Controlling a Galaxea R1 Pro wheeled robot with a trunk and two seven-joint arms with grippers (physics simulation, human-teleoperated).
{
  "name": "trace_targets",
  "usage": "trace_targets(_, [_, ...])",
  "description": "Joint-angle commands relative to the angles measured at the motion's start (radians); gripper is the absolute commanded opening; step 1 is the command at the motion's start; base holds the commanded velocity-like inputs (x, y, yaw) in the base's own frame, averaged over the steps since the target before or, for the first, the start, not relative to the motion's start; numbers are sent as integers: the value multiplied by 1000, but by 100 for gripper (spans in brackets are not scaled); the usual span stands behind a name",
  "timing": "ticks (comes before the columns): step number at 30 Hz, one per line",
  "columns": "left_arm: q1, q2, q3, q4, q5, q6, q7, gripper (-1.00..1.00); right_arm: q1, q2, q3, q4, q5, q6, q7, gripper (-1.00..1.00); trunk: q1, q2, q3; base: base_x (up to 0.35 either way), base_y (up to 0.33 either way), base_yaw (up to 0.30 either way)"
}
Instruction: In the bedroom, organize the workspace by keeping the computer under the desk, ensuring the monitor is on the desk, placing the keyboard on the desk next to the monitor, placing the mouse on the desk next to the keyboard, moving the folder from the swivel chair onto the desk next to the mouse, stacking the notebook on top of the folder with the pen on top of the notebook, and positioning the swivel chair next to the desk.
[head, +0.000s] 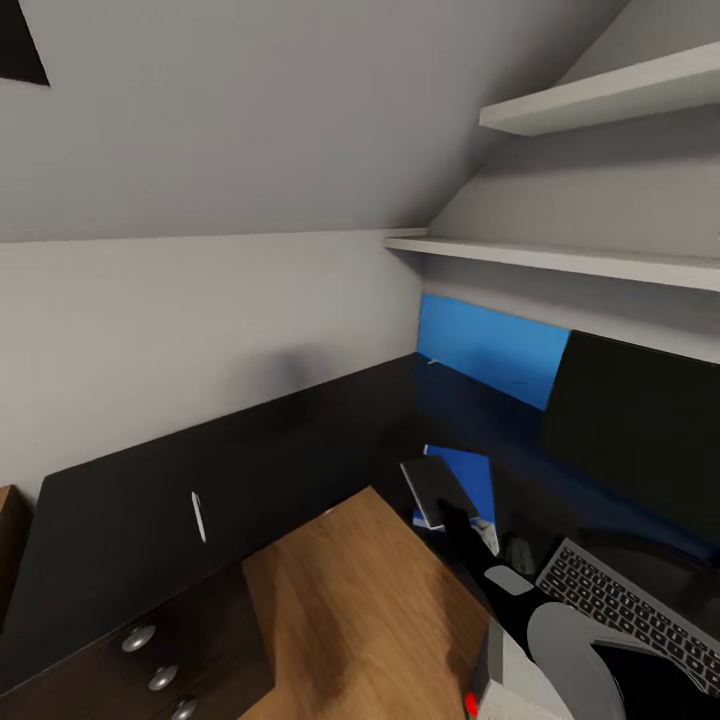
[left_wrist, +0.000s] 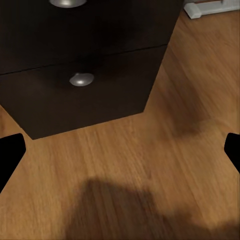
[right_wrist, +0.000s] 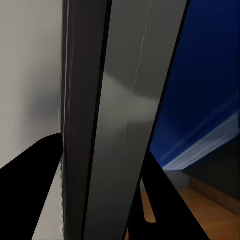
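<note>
Drawer knobs: three round metal knobs (head: 139, 637) run down the dark counter's drawer front, at the low left of the head view.
Pen: one slim white pen (head: 199, 517) lies on the long black counter (head: 120, 520), its long axis running from the counter's front edge toward the wall, well apart from everything else.
Left hand (left_wrist: 120, 150): open, its two dark fingertips (left_wrist: 10, 155) spread wide over the wooden floor (left_wrist: 150, 160) beside the drawers.
Notebook: one dark grey notebook (head: 432, 490), held tilted above the flat blue folder (head: 470, 480) on the counter.
Right hand (right_wrist: 100, 165): closed on the notebook, a black finger on each side.
Shelves: two white wall shelves (head: 560, 260) overhead.
Monitor: one black monitor (head: 640, 440), screen dark, just right of the folder.
Keyboard: one grey keyboard (head: 630, 605) in front of it, partly hidden by the robot's arm.
</note>
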Motion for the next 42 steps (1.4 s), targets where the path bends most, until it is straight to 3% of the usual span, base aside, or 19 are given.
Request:
trace_targets(1, [0, 0, 7, 1, 4, -2, -10, 100, -1, 0, -8, 1, -1, 5, 3, -100, 0, -1, -1, 0, 0, -40])
trace_targets(24, [-1, 0, 6, 1, 5, 1, -10, 100, -1, 0, -16, -18, -1, -5, 1, -100, 0, -1, -1, 0, 0, -6])
trace_targets(29, [-1, 0, 6, 1, 5, 1, -11, 100, -1, 0, -59, -21, -1, -37, 0, -100, 0, -1, -1, 0, 0, 0])
trace_targets(35, [0, 0, 6, 1, 5, 1, -11, 100, -1, 1, -141, -22, -1, -84, 1, -100, 0, -1, -1, 0, 0, 0])
trace_targets(42, [-1, 0, 6, 1, 5, 1, -11, 100, -1, 2, -163, -21, -1, -98, 0, -100, 0, -1, -1, 0, 0, 0])
